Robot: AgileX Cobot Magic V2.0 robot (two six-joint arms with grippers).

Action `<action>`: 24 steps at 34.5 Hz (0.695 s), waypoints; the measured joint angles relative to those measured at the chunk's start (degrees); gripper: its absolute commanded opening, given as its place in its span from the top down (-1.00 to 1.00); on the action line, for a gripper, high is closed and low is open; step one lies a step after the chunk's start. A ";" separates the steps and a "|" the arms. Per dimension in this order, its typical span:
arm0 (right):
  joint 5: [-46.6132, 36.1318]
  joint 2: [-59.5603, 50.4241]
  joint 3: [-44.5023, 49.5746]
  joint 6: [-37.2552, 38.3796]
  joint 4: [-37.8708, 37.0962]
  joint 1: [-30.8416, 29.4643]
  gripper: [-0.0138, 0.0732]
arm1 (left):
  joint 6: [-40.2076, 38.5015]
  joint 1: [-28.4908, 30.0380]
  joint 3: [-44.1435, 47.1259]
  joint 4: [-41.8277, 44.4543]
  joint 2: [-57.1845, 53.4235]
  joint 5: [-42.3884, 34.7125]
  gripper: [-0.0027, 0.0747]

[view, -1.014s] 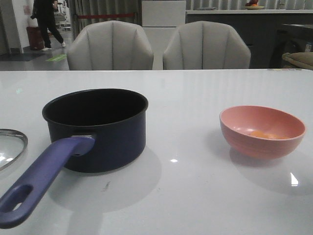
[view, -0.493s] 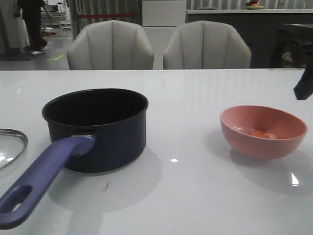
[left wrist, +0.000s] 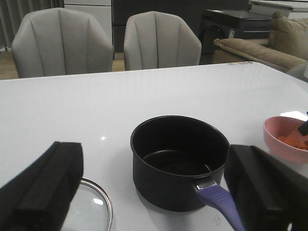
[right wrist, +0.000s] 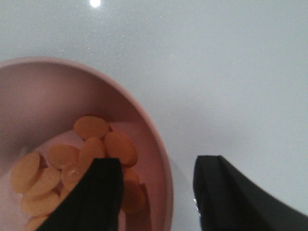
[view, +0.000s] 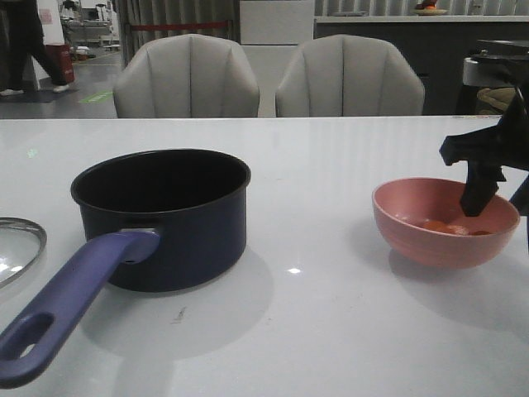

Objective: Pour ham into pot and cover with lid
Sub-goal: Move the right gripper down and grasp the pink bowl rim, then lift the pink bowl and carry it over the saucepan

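Observation:
The pot (view: 161,211), dark navy with a purple-blue handle (view: 66,306), stands at the left of the table, black inside and holding nothing. The glass lid (view: 16,248) lies flat at the left edge, beside the pot. Orange-yellow ham slices (right wrist: 91,127) lie in the pink bowl (view: 442,223) on the right. My right gripper (view: 500,194) is open and straddles the bowl's rim (right wrist: 163,163), one finger inside over the ham and one outside. My left gripper (left wrist: 154,192) is open, back from the pot (left wrist: 178,163) and lid (left wrist: 91,211), holding nothing.
Two grey chairs (view: 186,78) stand behind the far table edge. White tabletop (view: 331,314) stretches between pot and bowl. The pot handle points toward the front left corner.
My right gripper has come in from the right edge and dropped to the pink bowl, one finger now inside it. Pot, lid and bowl have not moved.

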 measured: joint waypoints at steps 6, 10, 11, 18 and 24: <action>0.55 1.46 -1.00 0.00 0.00 0.00 0.36 | 0.00 0.00 0.00 0.00 0.00 0.07 -0.67; 0.67 1.59 -1.30 0.00 0.12 0.00 0.36 | 0.00 0.00 0.00 0.00 0.00 0.07 -0.67; 0.67 1.59 -1.34 0.00 0.12 0.00 0.36 | 0.00 0.00 0.00 0.00 0.00 0.07 -0.67; -0.78 0.43 -1.34 0.00 0.50 0.00 0.36 | 0.00 0.00 0.09 0.00 0.00 0.07 -0.67; 0.15 -4.18 -2.77 -1.73 2.25 1.86 0.36 | 0.00 0.00 0.09 0.00 0.00 0.07 -0.67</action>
